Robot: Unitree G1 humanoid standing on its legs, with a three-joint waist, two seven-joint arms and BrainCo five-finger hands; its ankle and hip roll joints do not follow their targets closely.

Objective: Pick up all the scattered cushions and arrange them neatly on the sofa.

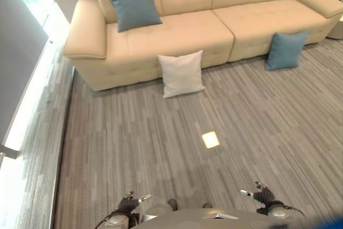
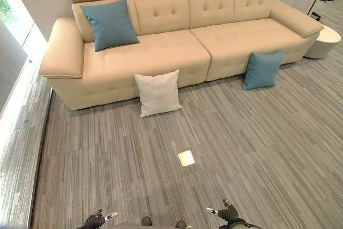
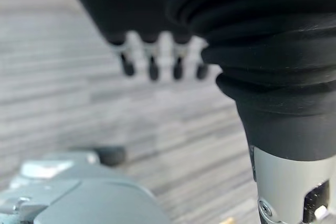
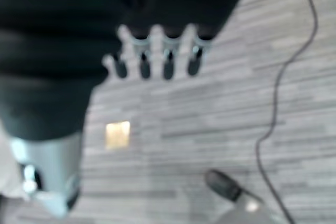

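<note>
I see the big cream sofa (image 2: 177,52) across the far side of the room, with the grey striped floor (image 2: 241,148) in front of it. One teal cushion (image 2: 109,24) already sits on the sofa's left seat, leaning on the backrest. A white cushion (image 2: 157,93) stands on the floor, leaning on the sofa front near the middle. A second teal cushion (image 2: 262,69) stands on the floor further right, also leaning on the sofa front. A small round white side table (image 2: 323,41) is at the sofa's far right end. A small bright patch of light (image 2: 186,157) lies on the floor between me and the white cushion. My left hand (image 2: 96,220) and my right hand (image 2: 228,212) hang low and near me, well apart from every cushion, fingers loose and straight, holding nothing. I think the cushions are soft, light and squashy, so I would grab one by its top edge or a corner.
</note>
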